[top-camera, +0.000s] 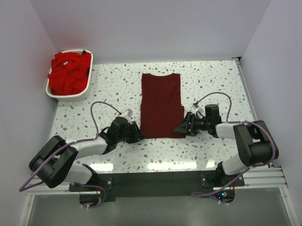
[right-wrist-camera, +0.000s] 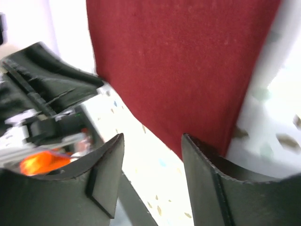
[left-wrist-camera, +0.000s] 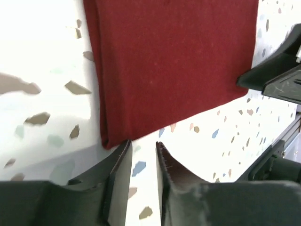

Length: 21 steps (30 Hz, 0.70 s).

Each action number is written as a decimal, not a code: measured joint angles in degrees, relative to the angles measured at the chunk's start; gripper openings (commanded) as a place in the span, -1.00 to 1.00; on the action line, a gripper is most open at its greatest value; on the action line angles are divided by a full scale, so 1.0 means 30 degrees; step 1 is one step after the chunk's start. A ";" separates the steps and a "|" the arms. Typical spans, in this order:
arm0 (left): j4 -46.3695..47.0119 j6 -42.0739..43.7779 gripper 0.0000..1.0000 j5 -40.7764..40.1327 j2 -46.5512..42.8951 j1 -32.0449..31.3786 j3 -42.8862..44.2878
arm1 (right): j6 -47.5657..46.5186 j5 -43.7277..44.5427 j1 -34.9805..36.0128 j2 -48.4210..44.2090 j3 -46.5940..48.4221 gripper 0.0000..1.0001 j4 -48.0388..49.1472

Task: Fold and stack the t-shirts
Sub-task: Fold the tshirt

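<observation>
Likely soft, limp: pinch maroon shirt (top-camera: 161, 105) at corners just ahead of left fingers (left-wrist-camera: 120, 183) and right fingers (right-wrist-camera: 207, 179), both parted, empty.

A white counter (top-camera: 214, 81) flecked with grey and brown specks sits boxed in by plain pale lavender walls (top-camera: 153, 23) behind and at both sides. Even light leaves soft glare near its front edge.
</observation>
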 measured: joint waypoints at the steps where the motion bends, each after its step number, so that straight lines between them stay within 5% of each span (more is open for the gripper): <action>1: -0.0619 0.0022 -0.22 -0.0138 -0.0576 0.0007 -0.0036 | -0.0568 0.0670 0.0000 -0.1005 0.0182 0.16 -0.1384; 7: -0.5690 0.0678 0.42 -0.1967 -0.3060 -0.0146 0.1180 | -0.2951 0.5581 0.1224 -0.6783 0.2215 0.36 -0.8590; 10: -0.8429 0.1406 0.53 -0.3147 -0.2769 -0.0597 0.2922 | -0.3526 0.8852 0.3031 -0.7890 0.3738 0.38 -1.1766; 12: -0.9974 0.1945 0.53 -0.4226 -0.2215 -0.1180 0.4255 | -0.3716 1.0703 0.4051 -0.8000 0.4444 0.38 -1.3478; 16: -1.2451 0.2834 0.16 -0.6222 -0.0437 -0.2295 0.6761 | -0.3854 1.3617 0.5071 -0.7941 0.4838 0.35 -1.6094; 21: -1.3690 0.3621 0.04 -0.7417 0.1734 -0.2863 0.8320 | -0.3876 1.5402 0.5705 -0.7388 0.5071 0.32 -1.7646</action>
